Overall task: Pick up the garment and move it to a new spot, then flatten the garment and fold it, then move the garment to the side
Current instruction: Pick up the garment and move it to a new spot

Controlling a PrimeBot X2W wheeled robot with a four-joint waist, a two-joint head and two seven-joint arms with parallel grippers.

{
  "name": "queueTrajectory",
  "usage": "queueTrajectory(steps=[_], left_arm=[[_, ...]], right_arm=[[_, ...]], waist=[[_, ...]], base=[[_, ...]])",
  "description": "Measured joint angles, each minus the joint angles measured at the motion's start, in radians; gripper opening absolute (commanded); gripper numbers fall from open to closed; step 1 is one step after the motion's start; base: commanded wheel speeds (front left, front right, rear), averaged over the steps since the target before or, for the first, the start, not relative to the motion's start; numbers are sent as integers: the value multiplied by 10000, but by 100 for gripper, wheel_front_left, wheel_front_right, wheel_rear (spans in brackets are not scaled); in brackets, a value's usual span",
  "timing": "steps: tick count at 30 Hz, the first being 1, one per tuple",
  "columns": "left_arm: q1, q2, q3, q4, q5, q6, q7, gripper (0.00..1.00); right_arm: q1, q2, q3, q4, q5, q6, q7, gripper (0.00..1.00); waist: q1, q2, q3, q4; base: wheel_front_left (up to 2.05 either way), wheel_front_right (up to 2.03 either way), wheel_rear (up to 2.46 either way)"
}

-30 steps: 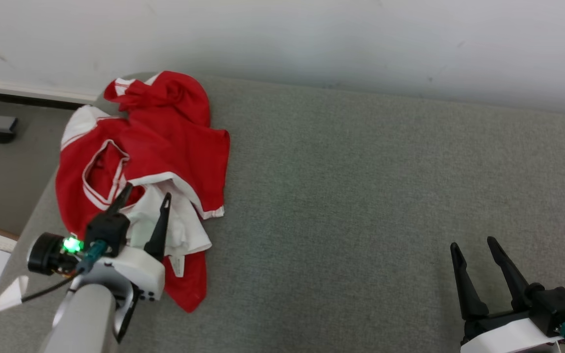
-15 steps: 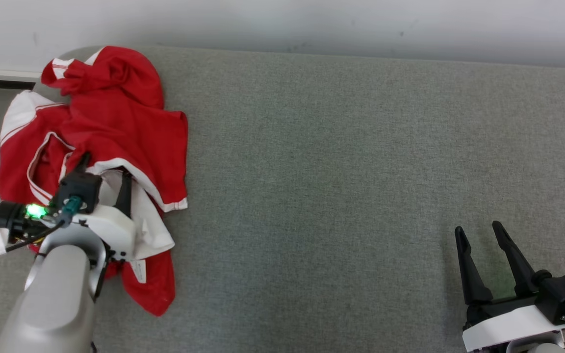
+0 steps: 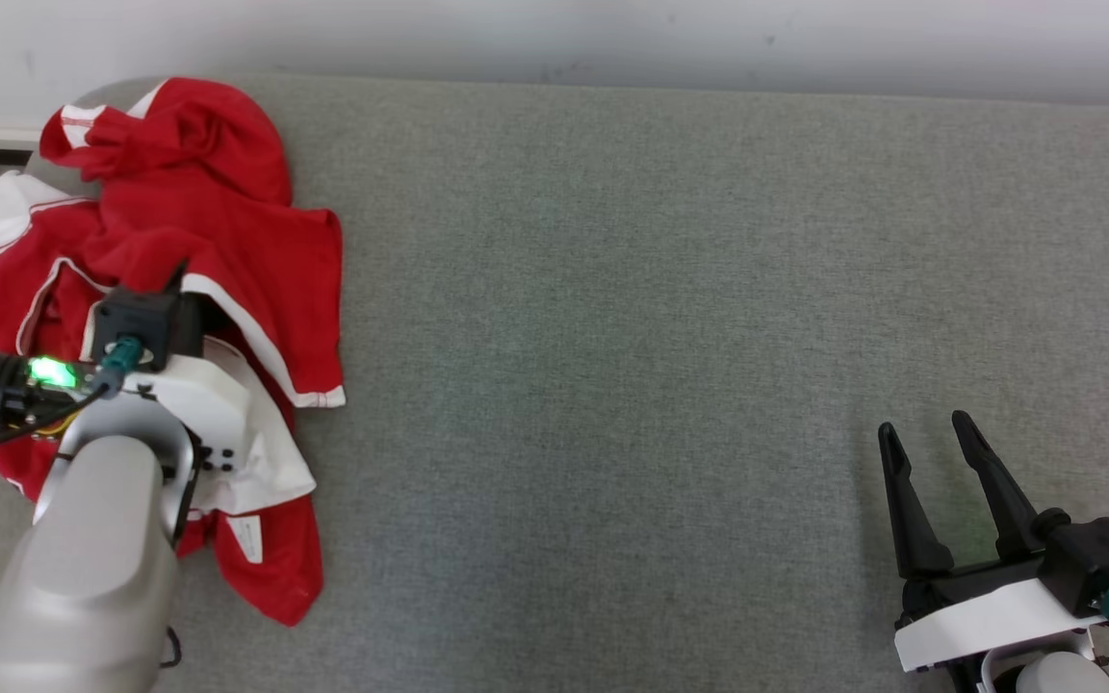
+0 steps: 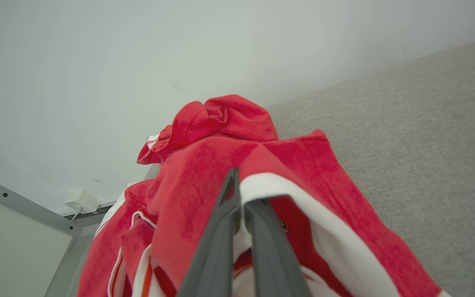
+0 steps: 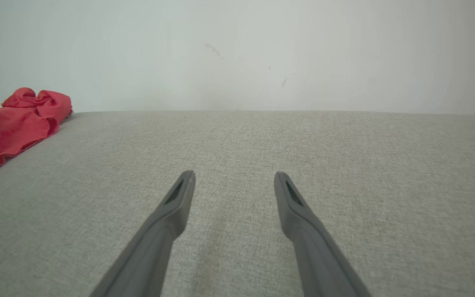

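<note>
Now the left gripper [image 4: 241,194] has clamped white trim of the garment [image 3: 227,212]; right gripper [image 3: 922,423] stays spread.

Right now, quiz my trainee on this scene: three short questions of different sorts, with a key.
1. True or false: the left gripper is shut on the red and white garment.
2. The right gripper is: A) open, over the grey surface, well apart from the garment; B) shut on a sleeve; C) lying on the garment.
3. Fill in: in the head view, the garment lies at the surface's ____ end.
Key: 1 true; 2 A; 3 left.
</note>
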Motion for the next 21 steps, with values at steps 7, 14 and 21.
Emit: queueTrajectory(steps=[7, 14, 21], left_arm=[[-120, -63, 88, -226, -368, 92, -146, 0], [-121, -314, 40, -1164, -769, -136, -196, 0], [-364, -414, -82, -2075, -1135, -773, 4, 0]], right_arm=[[18, 71, -17, 113, 54, 0, 0, 100], [245, 161, -27, 215, 111, 0, 0, 100], [701, 222, -31, 311, 155, 0, 0, 100]], waist=[[0, 0, -336, -168], [-1, 0, -1036, -355], [-1, 0, -1946, -655]], base=[[0, 0, 0], [0, 0, 0], [0, 0, 0]])
